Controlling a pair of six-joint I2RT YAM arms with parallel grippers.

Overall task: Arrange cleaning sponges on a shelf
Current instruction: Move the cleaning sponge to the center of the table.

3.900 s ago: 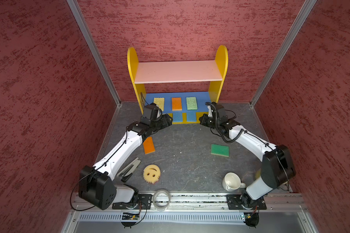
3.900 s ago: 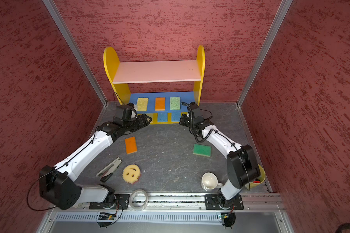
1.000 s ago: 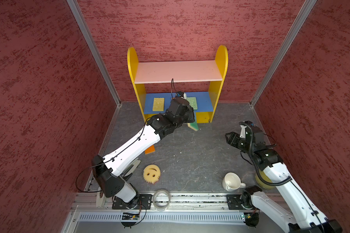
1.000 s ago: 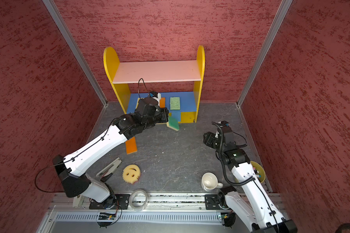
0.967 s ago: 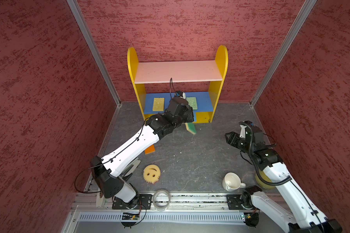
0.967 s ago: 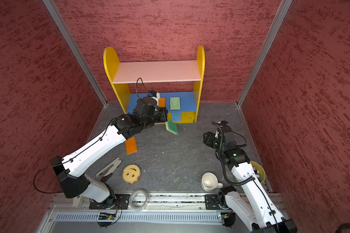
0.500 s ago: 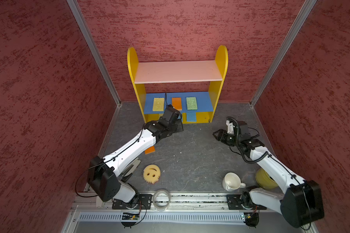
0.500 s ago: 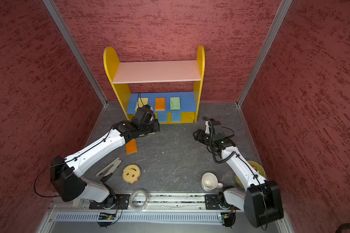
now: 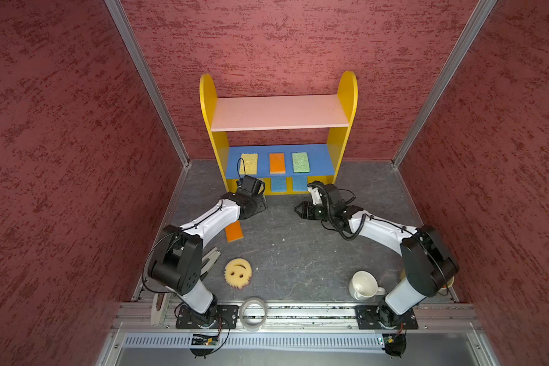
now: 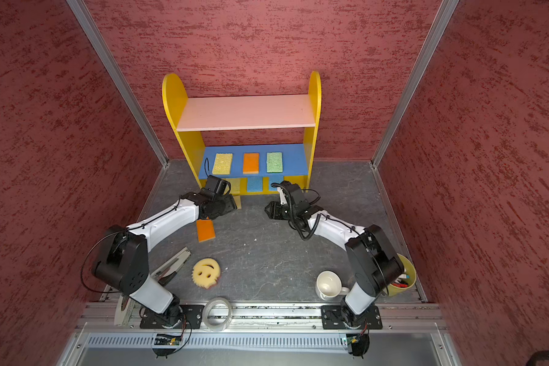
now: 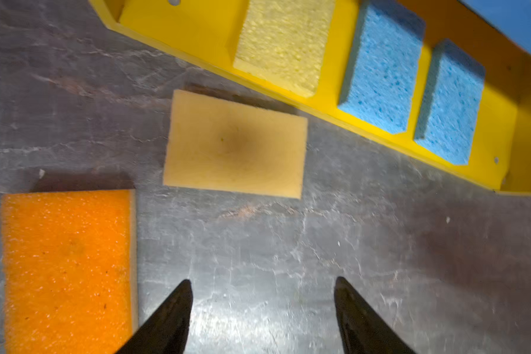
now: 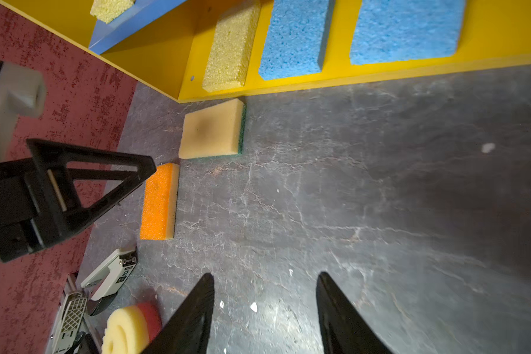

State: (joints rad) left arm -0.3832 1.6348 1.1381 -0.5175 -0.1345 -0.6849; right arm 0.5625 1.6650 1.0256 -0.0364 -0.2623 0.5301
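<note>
In both top views the shelf (image 9: 208, 104) stands at the back of the bench (image 9: 298, 253). Its pink board is bare, three sponges (image 9: 277, 163) sit in a row on the blue board, and two blue sponges (image 9: 279, 183) show on the yellow base. My left pincer (image 10: 232, 202) hangs low just in front of that base, and my right pincer (image 9: 297, 209) is nearer the middle. An orange sponge (image 9: 234, 231) lies by my left forearm, and the smiley sponge (image 9: 237, 272) lies toward the front rail.

From my left wrist, the left pincer (image 11: 262, 285) is spread wide and holds nothing. Ahead of it, flat on the bench, lies a tan sponge (image 11: 235, 144), just short of the shelf's front edge and not on it. Its long side runs roughly along that edge, the same way my fingers open and shut. I judge I must turn the wrist to span its short side. The base has free room beside the yellow sponge (image 11: 284, 46), next to the end panel.

From my right wrist, the right pincer (image 12: 264, 275) is also spread and empty. Here the tan sponge (image 12: 210, 130) shows a green underside. It lies well beyond these fingers and near one finger (image 12: 143, 168) of my left pincer, so the left arm is nearer. The bench is open toward the middle, while the orange sponge (image 12: 160, 202) crowds one corner.
</note>
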